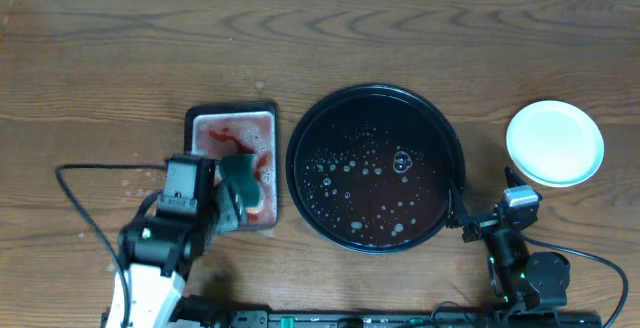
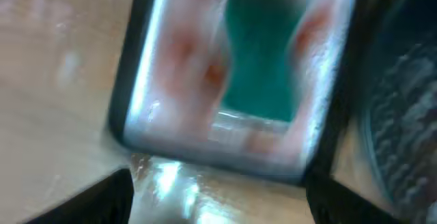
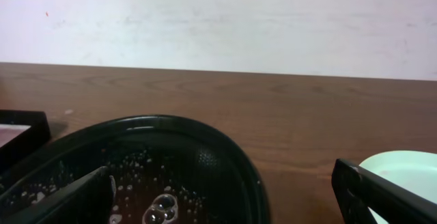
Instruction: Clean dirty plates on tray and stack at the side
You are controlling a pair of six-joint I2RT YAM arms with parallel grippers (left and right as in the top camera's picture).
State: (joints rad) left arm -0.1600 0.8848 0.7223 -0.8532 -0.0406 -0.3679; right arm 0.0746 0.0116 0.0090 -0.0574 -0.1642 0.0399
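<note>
The large round black tray [image 1: 300,133] sits mid-table, wet with drops and bubbles, and holds no plates; it also shows in the right wrist view [image 3: 205,142]. A pale mint-white plate [image 1: 555,143] lies on the bare wood at the right, also in the right wrist view [image 3: 403,173]. The blue and yellow plates do not show; I cannot tell whether they lie under it. My right gripper [image 1: 458,208] [image 3: 222,203] is open and empty at the tray's right rim. My left gripper [image 1: 226,208] [image 2: 218,203] is open and empty, above the small tray.
A small rectangular black tray [image 1: 197,118] [image 2: 133,67] with pinkish-red liquid stands left of the round tray. A green sponge [image 1: 240,176] [image 2: 263,53] lies in it. The left wrist view is blurred. A black cable [image 1: 80,208] runs over the table's left side.
</note>
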